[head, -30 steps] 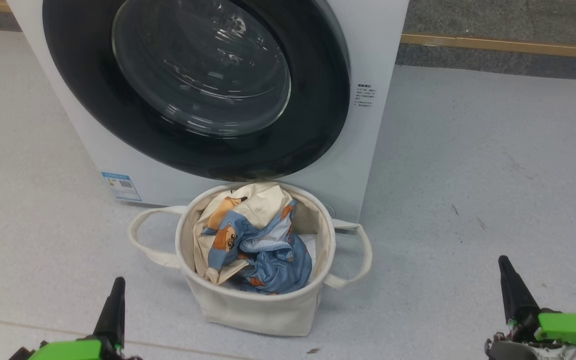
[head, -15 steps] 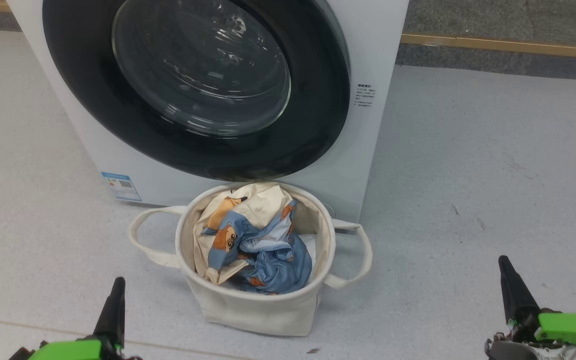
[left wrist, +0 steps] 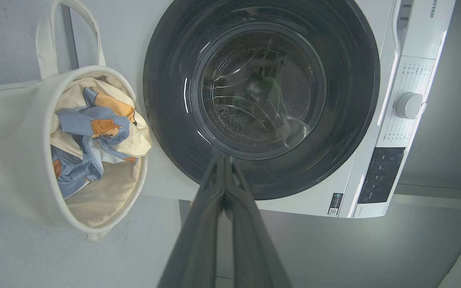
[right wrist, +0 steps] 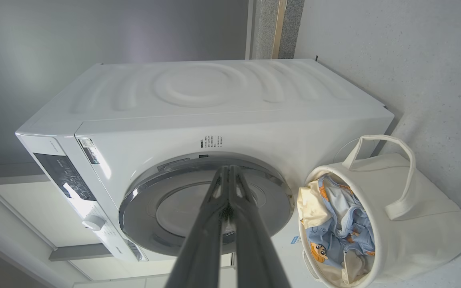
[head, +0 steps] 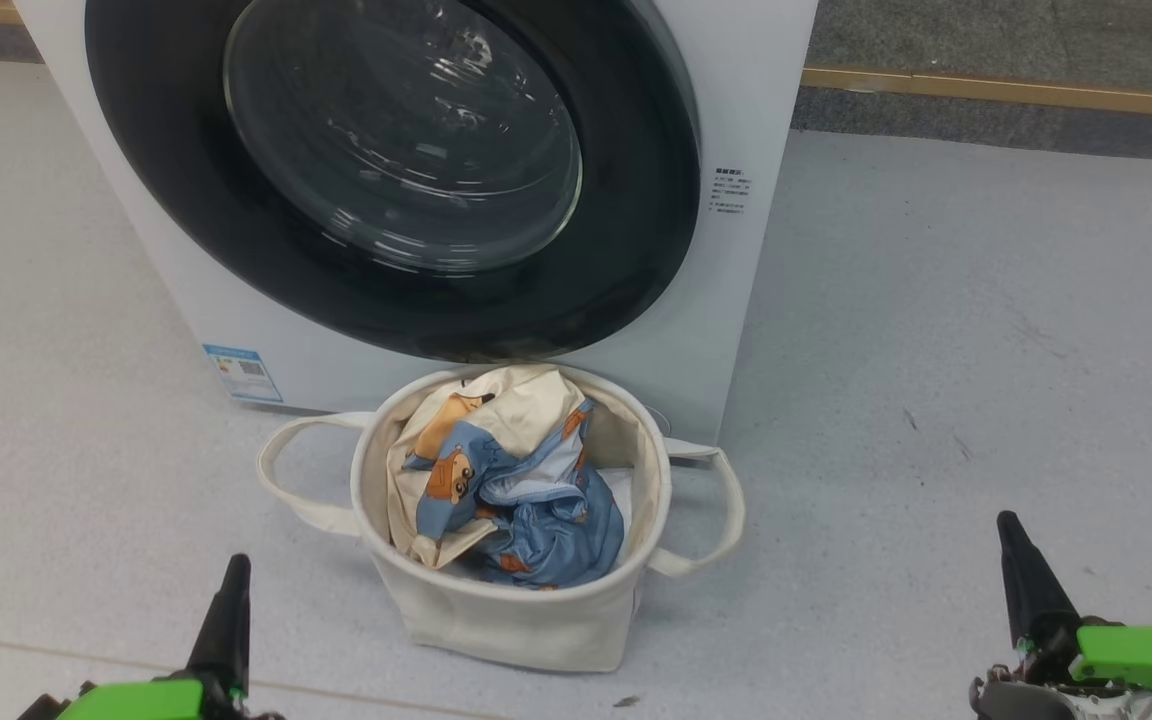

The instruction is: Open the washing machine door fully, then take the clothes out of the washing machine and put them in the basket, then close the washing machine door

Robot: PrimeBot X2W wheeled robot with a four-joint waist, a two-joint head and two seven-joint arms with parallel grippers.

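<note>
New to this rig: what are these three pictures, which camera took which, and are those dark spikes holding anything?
This is a two-armed wheeled robot. One picture is from its head camera, looking down at the floor. The dark spikes at the bottom corners are its left gripper and right gripper, each a pair of long fingers pressed shut, holding nothing. The other two pictures come from cameras on each wrist, looking along those fingers, so the room appears turned. On the floor stands a white washing machine whose round black-rimmed door looks closed. In front of it stands a cream basket holding the blue bear-print clothes.
</note>
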